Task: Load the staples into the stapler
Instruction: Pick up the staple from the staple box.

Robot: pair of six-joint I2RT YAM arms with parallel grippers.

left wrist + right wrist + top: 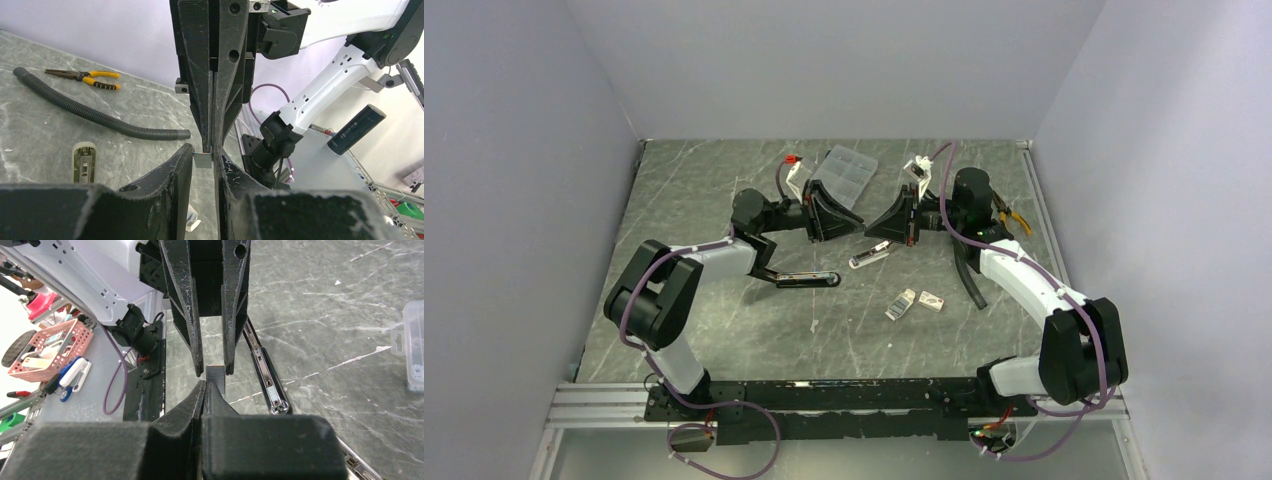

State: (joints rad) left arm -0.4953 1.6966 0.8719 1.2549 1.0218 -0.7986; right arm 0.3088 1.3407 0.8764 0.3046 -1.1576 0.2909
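My left jaws stand narrow, their scuffed black fingertips (182,165) flanking the free end of the staples (202,160), a thin, ridged silvery strip raised above the veined grey tabletop (340,315). My right jaws, wedge-shaped and matte, pinch its other end tight. The stapler (265,375), a long black bar with a bright metal channel, lies flat below.

The right pincer (204,384) is clamped tight, tip to tip with the left pincer (202,150), whose jaws stand slightly parted.
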